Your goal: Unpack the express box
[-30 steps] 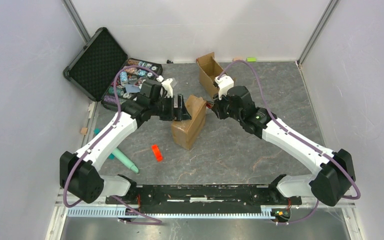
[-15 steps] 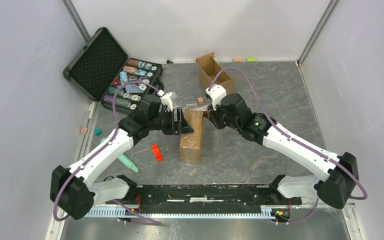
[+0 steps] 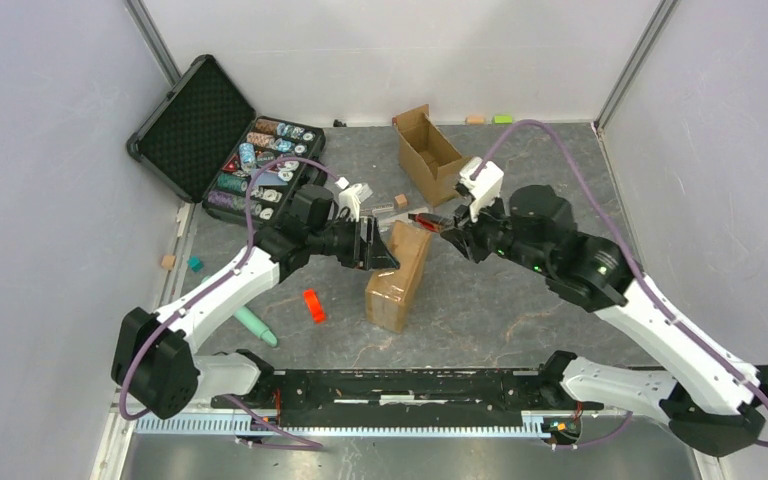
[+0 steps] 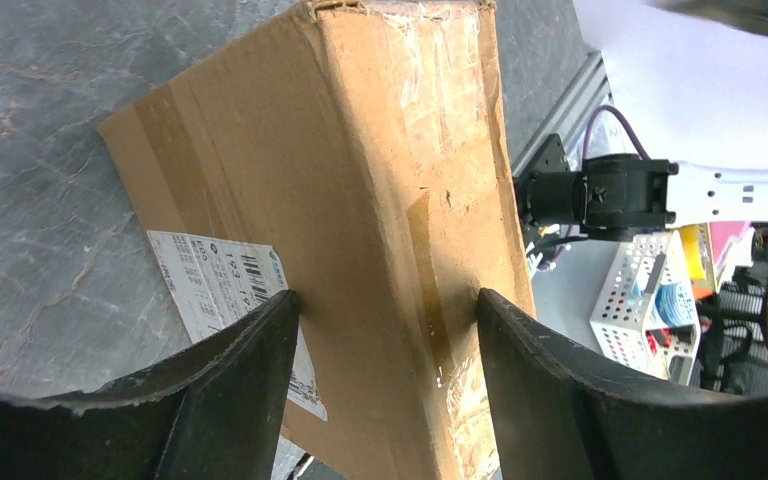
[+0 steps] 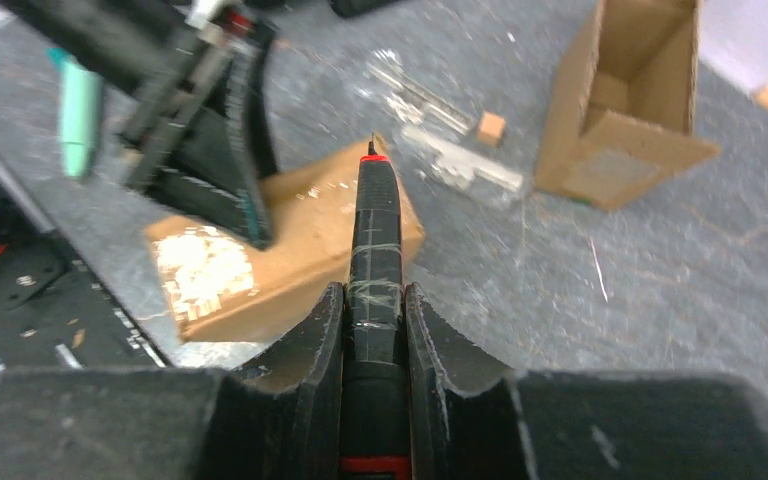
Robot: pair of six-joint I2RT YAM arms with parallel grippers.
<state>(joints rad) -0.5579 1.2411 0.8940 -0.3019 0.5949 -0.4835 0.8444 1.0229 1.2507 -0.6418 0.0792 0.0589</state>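
The express box (image 3: 400, 278), brown cardboard with a taped seam, stands on the table mid-scene. Its white label (image 4: 222, 290) shows on one side in the left wrist view. My left gripper (image 3: 380, 247) is closing on the box's far end, one finger (image 4: 260, 340) on the labelled face and the other on the taped face (image 4: 430, 200). My right gripper (image 3: 447, 226) hovers just right of the box's far corner, shut on a black, red-tipped cutter (image 5: 375, 220). The cutter's point hangs over the box (image 5: 300, 240).
An open, unlabelled cardboard box (image 3: 428, 150) lies at the back. A black case of chips (image 3: 260, 160) sits open at the back left. An orange piece (image 3: 313, 305) and a teal pen (image 3: 253, 322) lie left of the box. Small blocks (image 3: 400, 200) lie behind it.
The left gripper has narrowed onto the express box and turned it more lengthwise. The right arm has pulled back to the right and risen with the cutter.
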